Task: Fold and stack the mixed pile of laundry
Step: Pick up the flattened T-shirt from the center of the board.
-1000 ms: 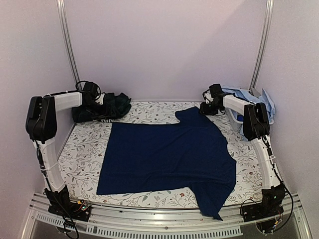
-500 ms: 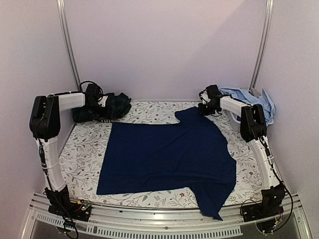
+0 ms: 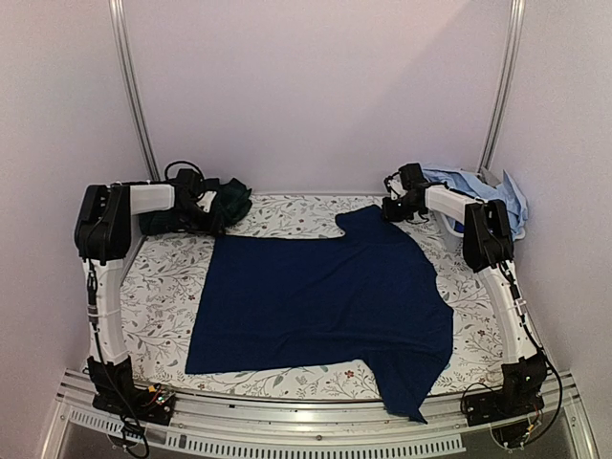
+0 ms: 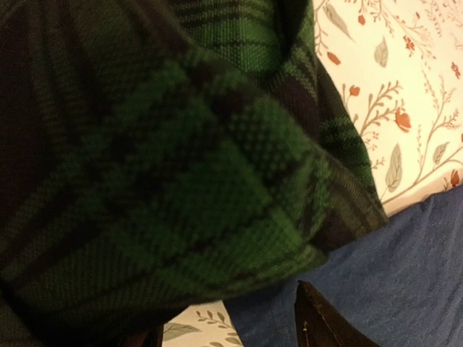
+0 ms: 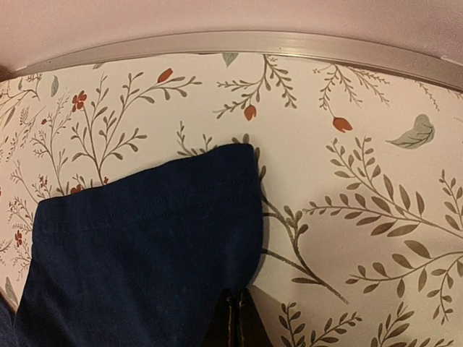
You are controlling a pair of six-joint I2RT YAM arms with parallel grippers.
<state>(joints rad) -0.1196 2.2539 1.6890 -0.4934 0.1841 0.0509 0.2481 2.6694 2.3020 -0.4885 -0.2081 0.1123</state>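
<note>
**A:** Has anything changed closest to us?

**B:** No. The navy T-shirt (image 3: 325, 296) lies spread flat on the floral sheet (image 3: 158, 296) just as it did a second ago. One sleeve still droops over the near edge.

**A:** And the arms?

**B:** The left arm's elbow has swung in towards the right. The left gripper (image 3: 206, 203) has pushed further along the dark green plaid piece (image 3: 229, 199) in the far left corner. The right arm has barely shifted, and the right gripper (image 3: 394, 206) sits at the T-shirt's far sleeve.

**A:** Is that one holding anything?

**B:** Yes. Its jaws are pressed together, and in its wrist view the sleeve's edge runs straight down into them, so it is pinching the navy cloth.

**A:** And the left?

**B:** Its jaws stand apart. The wrist view shows one dark finger (image 4: 325, 322) plainly and the other only as a sliver at the bottom edge. Between them there is just sheet and navy cloth. The plaid bulges above and fills most of that view, and I cannot tell whether it touches the fingers.

**A:** Is anything else unclear?

**B:** From above, the left gripper merges with the dark heap. At the far right the light blue shirts (image 3: 478, 186) are bunched against the wall, partly behind the right arm, and I cannot tell how many there are.
</note>
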